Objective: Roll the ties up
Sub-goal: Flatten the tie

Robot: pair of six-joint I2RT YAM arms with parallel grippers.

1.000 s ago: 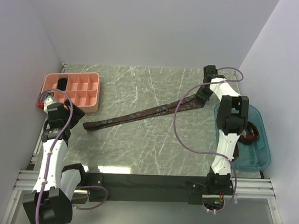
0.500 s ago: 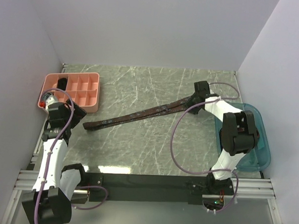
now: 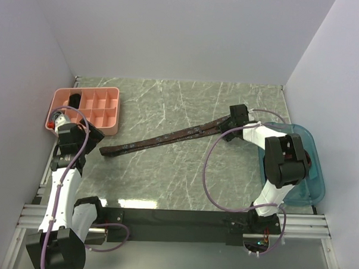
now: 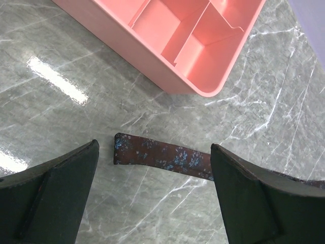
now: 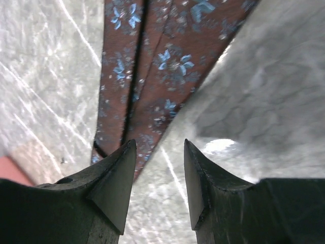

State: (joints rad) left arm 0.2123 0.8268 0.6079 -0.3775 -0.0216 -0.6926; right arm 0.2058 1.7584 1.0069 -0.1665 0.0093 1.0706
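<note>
Maroon cloth with small blue flowers: one tie (image 3: 167, 138) lies as a long strip across the grey counter (image 3: 165, 181). Its narrow end is near the one pink tray (image 3: 111, 128) and its wide end is by the right arm. One teal bin (image 3: 315, 176) sits at the right edge. One dark item (image 3: 75, 98) fills the second cell from the left in the tray's back row; what it is I cannot tell.

The left gripper (image 4: 155, 147) hovers over the narrow end, jaws spread wide and empty. The right gripper (image 5: 158, 147) is at the wide end, jaws parted with part of the tie showing between them.

A second ago the right gripper was farther back, beyond the tie; now it is over the tie. A dark coil then visible in the bin is now behind the arm.

Only the wrist views show the flowers up close; the right one also shows a lengthwise fold. Only the top view shows the bin.
</note>
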